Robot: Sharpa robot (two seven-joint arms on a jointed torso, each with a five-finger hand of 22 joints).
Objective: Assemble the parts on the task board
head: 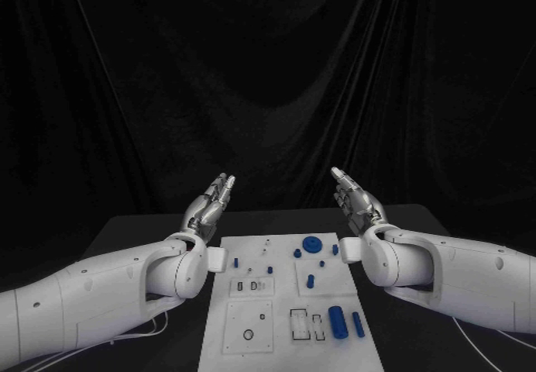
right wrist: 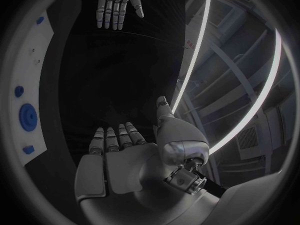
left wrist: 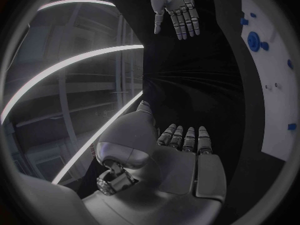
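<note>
White rectangular task board (head: 288,302) lies flat mid-table between both arms; small blue plastic parts on it: round disc (head: 314,246), two upright-lying cylinders (head: 338,321) near front edge, smaller pegs scattered; left silver hand (head: 211,200) raised beyond board's far corner, fingers straight, released, holding nothing; right silver hand (head: 358,198) mirrors it, likewise empty; judged step: start pose, no part grasped yet; next move calls for lowering hand onto part; tiny pegs, sockets hard to make out; board's near end cut off.
</note>
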